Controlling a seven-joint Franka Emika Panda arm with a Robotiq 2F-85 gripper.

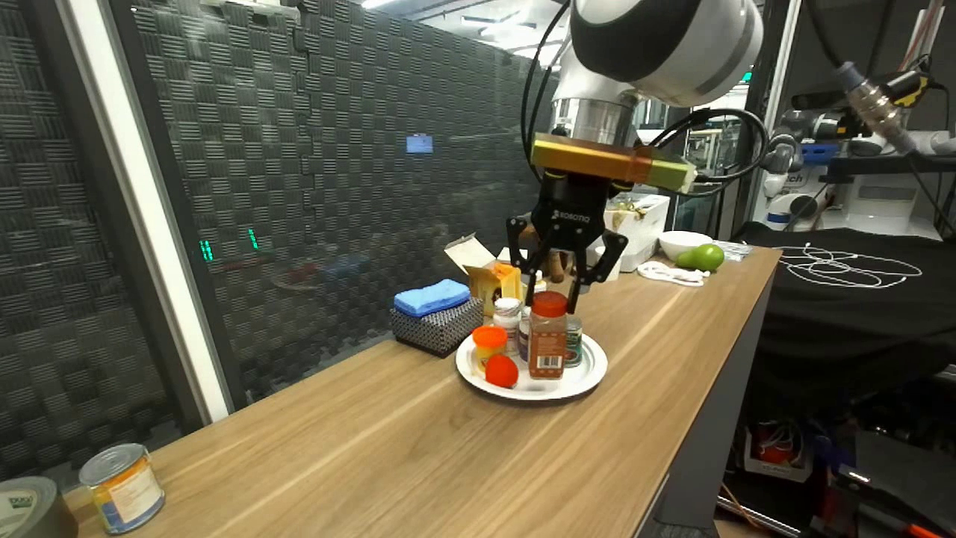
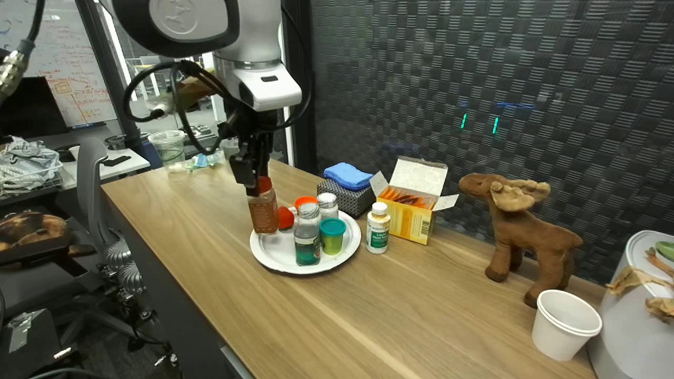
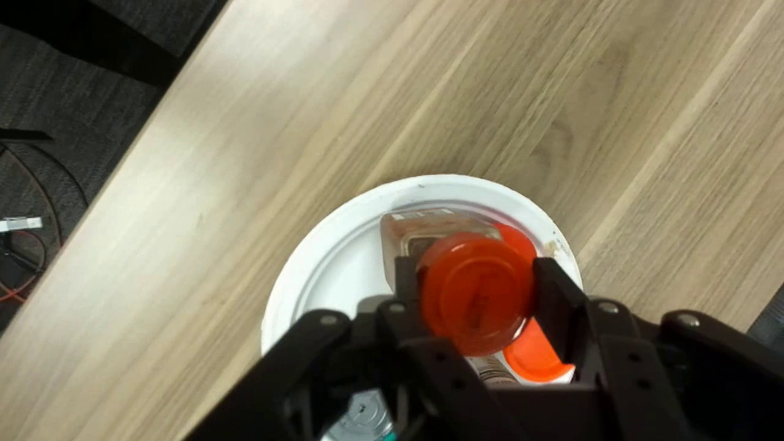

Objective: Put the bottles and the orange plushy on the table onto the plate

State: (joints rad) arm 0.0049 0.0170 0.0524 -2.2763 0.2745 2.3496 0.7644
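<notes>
Over wood-grain table (image 2: 432, 316): clamping red-capped bottle (image 2: 265, 217) in gripper (image 3: 478, 282), holding at ten o'clock of plate (image 2: 276, 251) in an exterior view, unsure if touching. Seeing teal-lidded jar (image 2: 333, 238) at four, white bottle (image 2: 378, 231) standing off-plate at three.

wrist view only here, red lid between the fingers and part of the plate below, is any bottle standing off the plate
Observer: Yes, in an exterior view a white-capped bottle stands on the table, right beside the plate.
Operator: ok, any soft toy out there
Observer: A brown moose plushy stands on the table, well apart from the plate.
</notes>
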